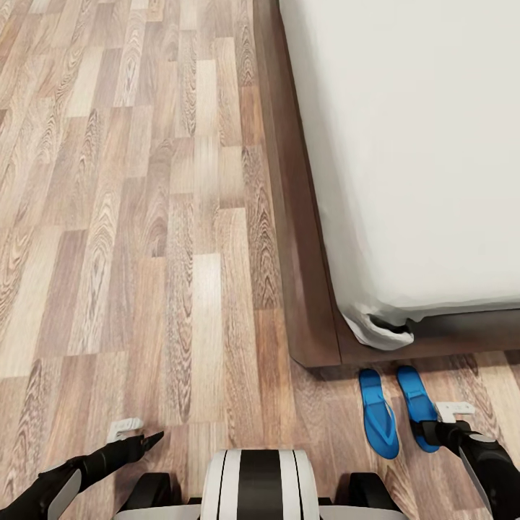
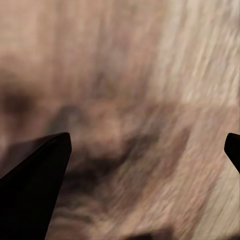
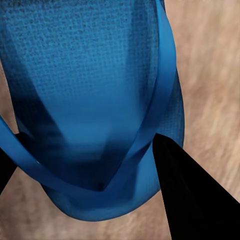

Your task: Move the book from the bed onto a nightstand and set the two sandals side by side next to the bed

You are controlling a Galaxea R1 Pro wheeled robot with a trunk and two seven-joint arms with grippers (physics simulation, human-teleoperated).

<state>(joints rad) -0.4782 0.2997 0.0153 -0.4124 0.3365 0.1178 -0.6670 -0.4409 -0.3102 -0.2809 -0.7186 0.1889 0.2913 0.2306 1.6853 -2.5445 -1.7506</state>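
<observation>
Two sandals (image 1: 396, 413), paired on the floor at five o'clock beside the bed (image 1: 318, 303) corner as required; right gripper (image 3: 90, 170) spread astride one, left gripper (image 2: 145, 145) spread, idle.

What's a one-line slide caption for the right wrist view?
Right tool straddling a blue sandal on the wood floor, fingers either side of its strap end.

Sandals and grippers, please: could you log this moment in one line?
sandals: side by side by bed | right gripper: at right sandal | left gripper: open
</observation>
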